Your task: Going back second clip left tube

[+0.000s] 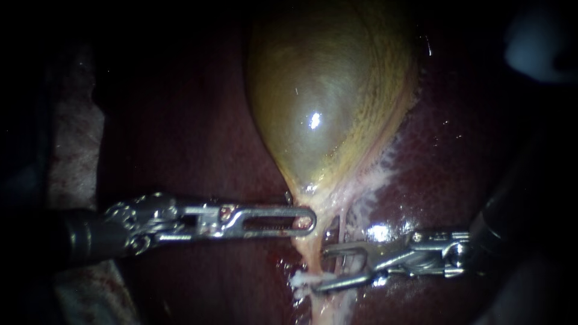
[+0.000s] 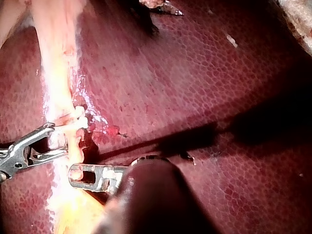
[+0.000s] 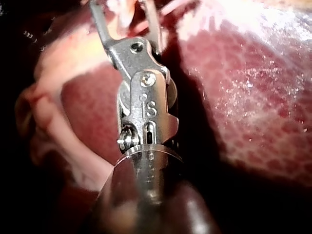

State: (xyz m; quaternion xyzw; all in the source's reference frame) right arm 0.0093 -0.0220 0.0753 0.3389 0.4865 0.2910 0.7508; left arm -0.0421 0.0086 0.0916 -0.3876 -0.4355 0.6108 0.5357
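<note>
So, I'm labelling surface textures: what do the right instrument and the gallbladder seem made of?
Right instrument: polished bare metal, going by its silvery glints. Gallbladder: apparently soft, wet, thin-walled tissue; greenish-yellow, taut, with a glossy highlight.

Right instrument (image 3: pixel 124 17) bears small engraved marks; nothing else lettered.

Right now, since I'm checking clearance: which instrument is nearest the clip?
The right instrument, open, lies right beside the clip on the tube; the left instrument sits farther off, toward the gallbladder.

Silver right tool (image 1: pixel 321 269), dark shaft (image 3: pixel 151 209)
</note>
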